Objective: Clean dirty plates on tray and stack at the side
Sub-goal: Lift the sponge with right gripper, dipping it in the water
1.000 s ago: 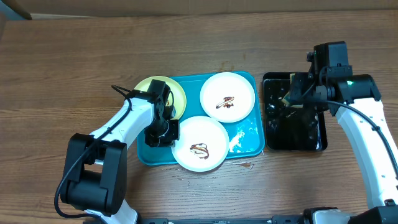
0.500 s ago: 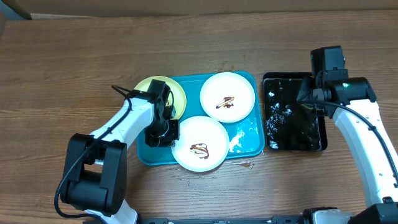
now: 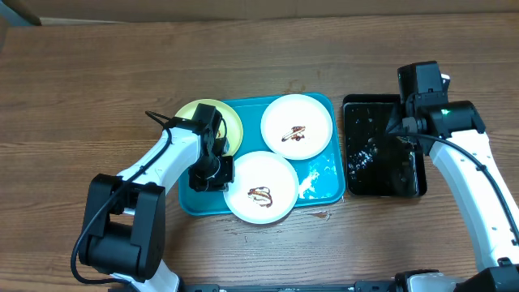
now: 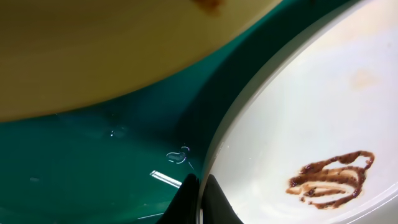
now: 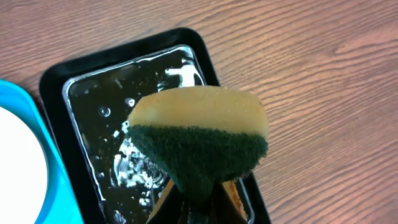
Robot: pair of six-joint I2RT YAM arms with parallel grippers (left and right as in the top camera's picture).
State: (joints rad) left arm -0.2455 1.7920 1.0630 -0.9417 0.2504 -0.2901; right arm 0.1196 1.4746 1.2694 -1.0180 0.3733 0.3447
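Turquoise plastic, glossy and wet-looking, makes up the tray (image 3: 323, 185), a rounded-corner rectangle with a raised rim lying mid-table on the brown wood-grain table (image 3: 97, 73). Two of the three plates lie flat inside it: the far white plate (image 3: 297, 124) in the back right corner and the front white plate (image 3: 260, 187), which overhangs the tray's near edge. Each is a smooth, shallow round disc with a small brown squiggle of sauce near its centre. The pale yellow-green plate (image 3: 197, 115) sits at the back left corner, partly over the rim (a small brown smear shows at its edge in the left wrist view). The left gripper (image 4: 199, 202) is down in the tray between that plate and the front white one, its dark tips pressed together on the front plate's thin left rim. To the right of the tray, just beside it, lies a narrow glossy black tray (image 3: 344, 150) with water glinting and bubbling inside. Above it the right gripper (image 5: 200, 205) is clamped tight on a sponge (image 5: 199, 140), soft yellow foam backed by coarse dark green scouring pad, squeezed into a wedge and clear of the water.
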